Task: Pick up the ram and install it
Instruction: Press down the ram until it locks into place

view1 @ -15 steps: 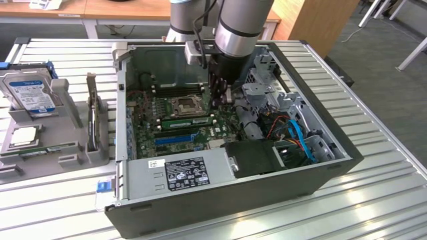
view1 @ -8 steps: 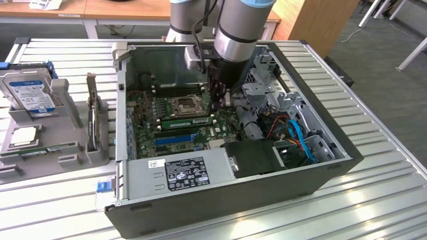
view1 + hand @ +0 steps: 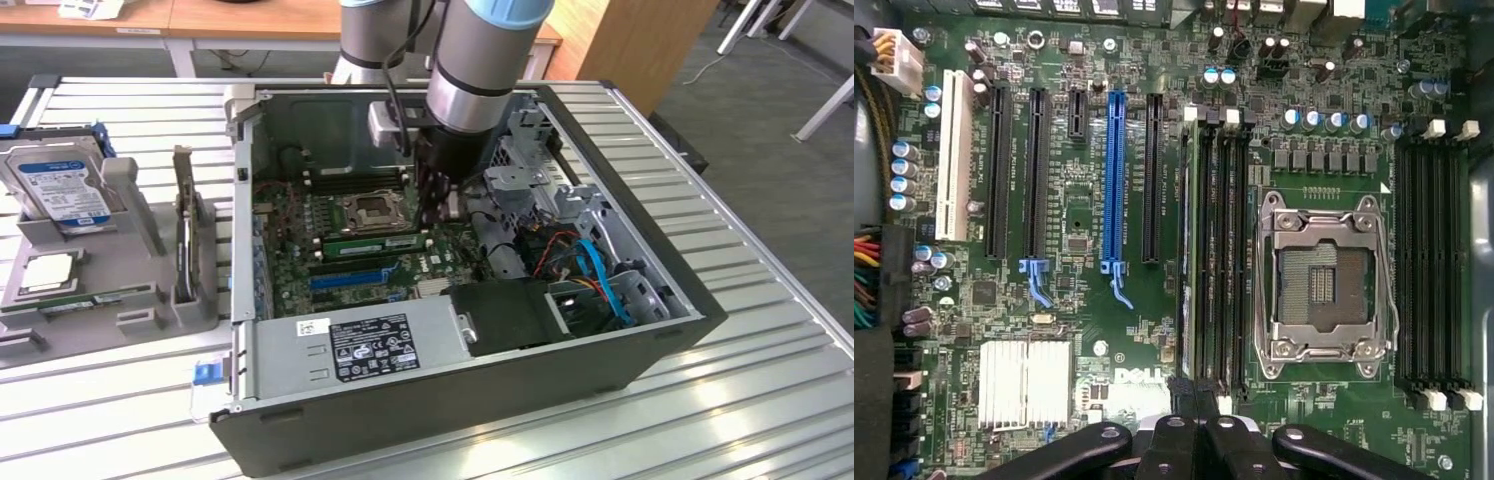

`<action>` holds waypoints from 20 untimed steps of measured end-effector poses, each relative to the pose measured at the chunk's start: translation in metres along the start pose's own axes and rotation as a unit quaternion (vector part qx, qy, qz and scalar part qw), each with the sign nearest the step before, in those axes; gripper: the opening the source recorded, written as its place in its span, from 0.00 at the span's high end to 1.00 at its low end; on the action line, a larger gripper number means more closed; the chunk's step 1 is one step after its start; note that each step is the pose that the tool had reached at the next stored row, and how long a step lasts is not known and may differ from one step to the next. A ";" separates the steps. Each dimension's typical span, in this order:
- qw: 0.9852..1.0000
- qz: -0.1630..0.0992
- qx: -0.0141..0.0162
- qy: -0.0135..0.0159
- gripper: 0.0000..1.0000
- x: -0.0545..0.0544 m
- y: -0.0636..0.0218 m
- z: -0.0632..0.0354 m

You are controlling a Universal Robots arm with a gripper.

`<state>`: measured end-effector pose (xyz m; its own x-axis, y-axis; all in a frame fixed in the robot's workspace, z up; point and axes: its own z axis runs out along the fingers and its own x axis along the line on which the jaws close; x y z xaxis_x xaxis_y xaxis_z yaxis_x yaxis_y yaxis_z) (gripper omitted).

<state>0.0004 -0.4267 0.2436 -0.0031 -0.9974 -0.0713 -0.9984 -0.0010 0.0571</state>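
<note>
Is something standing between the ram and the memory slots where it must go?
Nothing visible does. The ram stands on edge at the memory slots beside the CPU socket, with the shut gripper at one end.

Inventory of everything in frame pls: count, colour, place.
computer case: 1, dark grey, open, on the slatted table
motherboard: 1, green, inside the case
ram: 2, green, one standing on the motherboard beside the CPU socket, one in the grey fixture
expansion slot: 6, one blue, four black, one white, on the motherboard
power supply: 1, grey, inside the case
hard drive: 1, blue-labelled, in the grey fixture, exterior view's left
gripper: 1, black, shut, over the ram's end
</note>
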 end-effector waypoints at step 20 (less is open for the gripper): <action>1.000 0.000 0.000 -0.001 0.90 -0.009 -0.0004 0.0065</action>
<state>0.0004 -0.4177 0.2377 -0.0030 -0.9973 -0.0729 -0.9984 -0.0011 0.0571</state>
